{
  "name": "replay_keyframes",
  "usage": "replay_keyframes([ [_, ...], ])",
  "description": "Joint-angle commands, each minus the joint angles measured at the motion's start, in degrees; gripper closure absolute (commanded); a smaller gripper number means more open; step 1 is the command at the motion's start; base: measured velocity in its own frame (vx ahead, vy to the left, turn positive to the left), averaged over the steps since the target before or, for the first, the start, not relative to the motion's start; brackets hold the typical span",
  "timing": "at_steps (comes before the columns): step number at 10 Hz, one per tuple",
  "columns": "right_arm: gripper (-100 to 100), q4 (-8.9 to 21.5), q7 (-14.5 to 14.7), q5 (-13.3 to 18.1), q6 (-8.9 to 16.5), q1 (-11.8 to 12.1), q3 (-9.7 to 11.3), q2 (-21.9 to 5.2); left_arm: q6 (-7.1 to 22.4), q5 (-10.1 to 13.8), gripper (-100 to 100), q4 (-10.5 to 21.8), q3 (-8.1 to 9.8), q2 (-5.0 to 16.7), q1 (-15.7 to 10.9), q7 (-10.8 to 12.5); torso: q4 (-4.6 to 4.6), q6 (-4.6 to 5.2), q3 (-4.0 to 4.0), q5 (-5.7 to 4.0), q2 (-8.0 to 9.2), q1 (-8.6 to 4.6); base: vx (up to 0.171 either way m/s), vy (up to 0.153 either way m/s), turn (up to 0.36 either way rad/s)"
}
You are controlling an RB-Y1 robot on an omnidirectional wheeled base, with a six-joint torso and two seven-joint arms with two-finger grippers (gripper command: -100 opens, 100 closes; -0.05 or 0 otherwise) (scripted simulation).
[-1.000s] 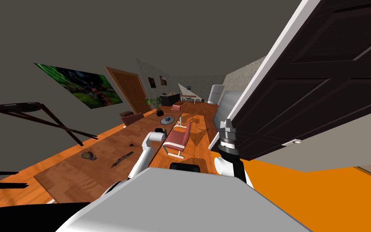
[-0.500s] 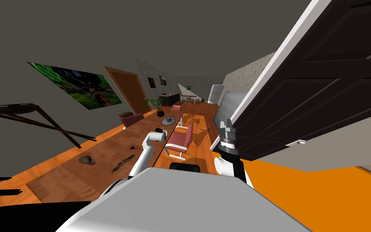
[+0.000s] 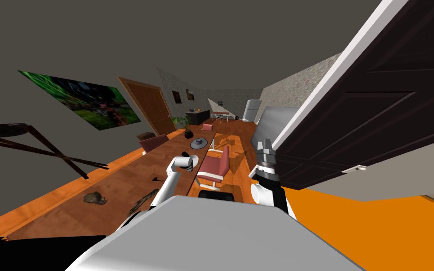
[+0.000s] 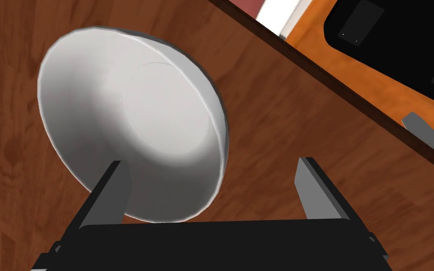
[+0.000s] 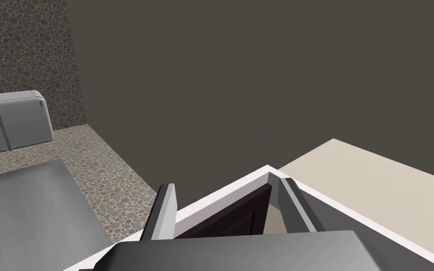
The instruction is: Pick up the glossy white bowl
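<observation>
The left arm is reaching out over the long wooden table (image 3: 117,183). The left gripper (image 4: 210,163) is hanging close above the tabletop with its jaws spread wide, gripping nothing. The white bowl (image 4: 131,127) is sitting on the brown wood with its open side up, showing a smooth, pale inside and a flat round bottom. It is lying off to one side of the gripper rather than between the fingers. One finger (image 4: 110,197) is crossing in front of the bowl's near rim, though whether it is touching the rim cannot be told. The other finger (image 4: 317,193) is standing over bare wood, apart from the bowl. The table's edge is running just past that finger, with orange floor beyond it. A pink chair (image 3: 216,163) is standing at that edge beside the arm. The right gripper (image 5: 226,186) is pointing upward next to the dark panelled door (image 3: 376,108), its fingers parted and empty.
</observation>
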Motion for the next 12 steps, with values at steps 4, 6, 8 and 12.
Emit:
replay_keyframes([
  [4, 0, 0.00, 0.00, 0.00, 0.00, -0.01, 0.01, 0.01, 2.23, 0.30, -100, 1.38, -0.06, -0.90, 1.49, -0.63, 0.03, 0.01, 0.10, -0.05, 0.19, -0.26, 0.076, 0.062, -0.013],
  [6, 0, 0.00, 0.00, 0.00, 0.00, -0.01, 0.01, 0.01, 0.05, 0.17, -100, 3.60, -0.05, -1.09, 1.41, -0.94, 0.09, 0.02, 0.23, -0.10, 0.41, -0.44, 0.008, 0.002, 0.005],
  [8, 0, 0.00, 0.00, 0.00, 0.00, -0.01, 0.01, 0.01, -1.53, 0.07, -100, 5.17, -0.04, -1.23, 1.37, -1.16, 0.09, 0.02, 0.22, -0.11, 0.39, -0.47, 0.020, 0.000, 0.007],
  [12, 0, 0.00, 0.00, 0.00, 0.00, -0.02, 0.01, 0.01, -2.11, 0.18, 100, 6.04, 0.09, -1.13, 1.09, -1.32, 0.10, 0.02, 0.26, -0.11, 0.45, -0.48, 0.006, -0.001, 0.002],
])
